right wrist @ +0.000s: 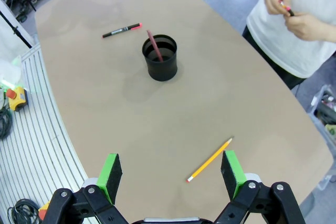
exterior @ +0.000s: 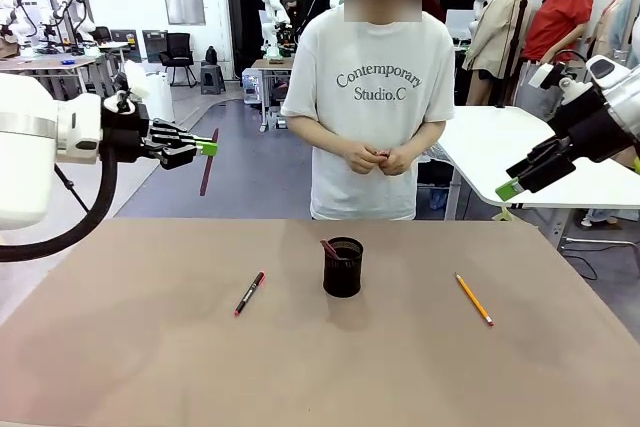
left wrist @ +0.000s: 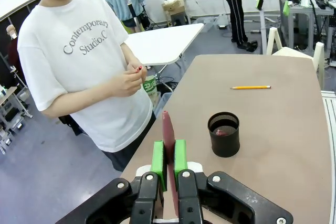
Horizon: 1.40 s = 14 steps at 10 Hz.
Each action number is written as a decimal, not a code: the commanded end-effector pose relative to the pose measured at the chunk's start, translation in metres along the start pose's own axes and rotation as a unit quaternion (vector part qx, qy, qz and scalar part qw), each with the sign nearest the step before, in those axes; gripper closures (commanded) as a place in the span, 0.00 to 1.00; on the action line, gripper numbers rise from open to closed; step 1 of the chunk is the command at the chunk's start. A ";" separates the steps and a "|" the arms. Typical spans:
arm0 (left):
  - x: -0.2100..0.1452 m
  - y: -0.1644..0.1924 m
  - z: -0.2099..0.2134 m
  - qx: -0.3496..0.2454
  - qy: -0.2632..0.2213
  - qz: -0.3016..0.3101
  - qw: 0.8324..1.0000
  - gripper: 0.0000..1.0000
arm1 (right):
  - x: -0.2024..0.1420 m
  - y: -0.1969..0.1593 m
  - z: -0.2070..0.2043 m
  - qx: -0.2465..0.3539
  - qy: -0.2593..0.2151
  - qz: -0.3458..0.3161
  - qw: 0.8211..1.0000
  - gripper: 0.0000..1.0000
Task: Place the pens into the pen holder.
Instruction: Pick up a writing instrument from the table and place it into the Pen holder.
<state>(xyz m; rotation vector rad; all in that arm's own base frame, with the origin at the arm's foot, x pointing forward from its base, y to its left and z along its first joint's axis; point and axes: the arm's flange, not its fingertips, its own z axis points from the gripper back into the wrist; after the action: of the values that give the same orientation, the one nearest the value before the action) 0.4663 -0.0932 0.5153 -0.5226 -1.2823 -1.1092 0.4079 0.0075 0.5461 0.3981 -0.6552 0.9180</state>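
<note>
The pen holder [exterior: 343, 269] stood mid-bench [exterior: 150, 367], with the black pen [exterior: 250, 293] lying to its left and the yellow pencil [exterior: 474, 299] to its right. From above, the right wrist view showed a pinkish-red stick [right wrist: 153, 44] leaning inside the holder; the front view gave just its tip. The left gripper [left wrist: 169, 151], raised beyond the bench's left side, was clamped tight on a dark red pencil [left wrist: 168, 129]. The right gripper [right wrist: 171, 169] hung spread wide and empty.

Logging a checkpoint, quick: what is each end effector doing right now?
Left end effector: closed, holding a dark red pencil between its pads.
Right end effector: open, holding nothing.
</note>
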 end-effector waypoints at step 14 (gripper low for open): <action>0.001 0.001 0.001 -0.001 -0.002 -0.002 1.000 1.00 | 0.001 -0.001 0.000 0.004 -0.007 0.003 1.000 0.00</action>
<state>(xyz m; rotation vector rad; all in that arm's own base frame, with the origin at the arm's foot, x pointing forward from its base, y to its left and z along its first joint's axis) 0.4663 -0.0932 0.5153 -0.5225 -1.2823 -1.1092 0.4079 0.0075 0.5461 0.3981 -0.6552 0.9180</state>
